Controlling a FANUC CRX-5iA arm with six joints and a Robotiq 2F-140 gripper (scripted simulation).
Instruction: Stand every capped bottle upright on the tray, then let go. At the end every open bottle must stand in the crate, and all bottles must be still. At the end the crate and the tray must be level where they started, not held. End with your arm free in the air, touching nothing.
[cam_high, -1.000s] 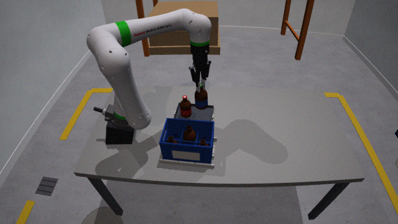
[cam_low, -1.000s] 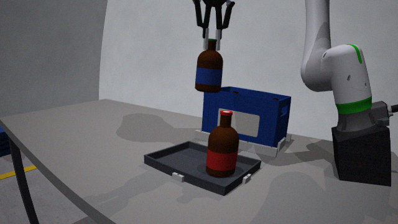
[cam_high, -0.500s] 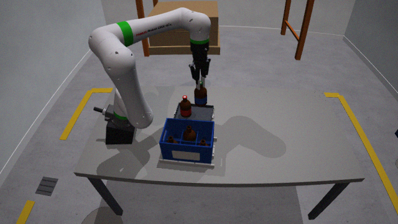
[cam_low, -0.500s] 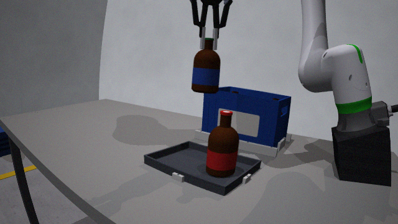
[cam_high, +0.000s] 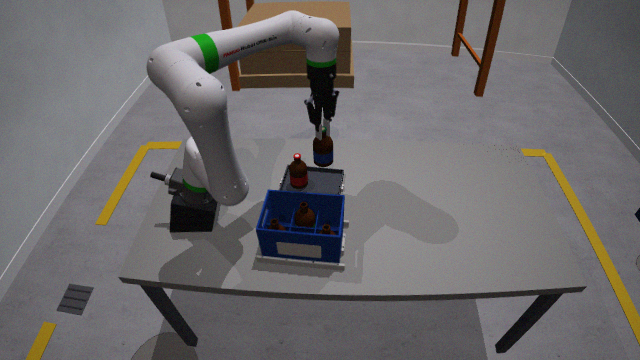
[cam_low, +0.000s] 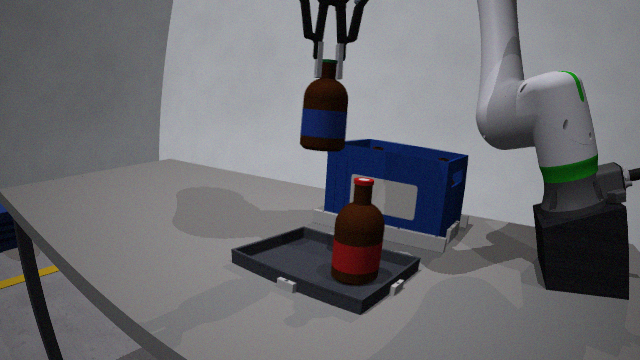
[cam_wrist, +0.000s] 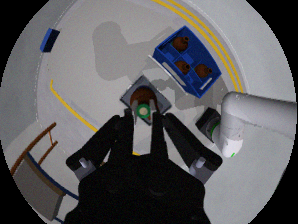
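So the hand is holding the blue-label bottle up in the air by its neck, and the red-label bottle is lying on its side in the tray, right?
Not quite. The red-label bottle stands upright in the tray, as the exterior view shows. The rest holds: the hand grips the blue-label bottle by its neck, up in the air.

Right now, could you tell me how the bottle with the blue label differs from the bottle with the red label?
The blue-label bottle hangs in the air, gripped at its neck by the tool; the red-label bottle stands on the tray, untouched. The blue-label bottle has a green cap, the red-label bottle a red one. The blue-label bottle tilts slightly; the red-label bottle is upright. Both are brown, capped and alike in shape.
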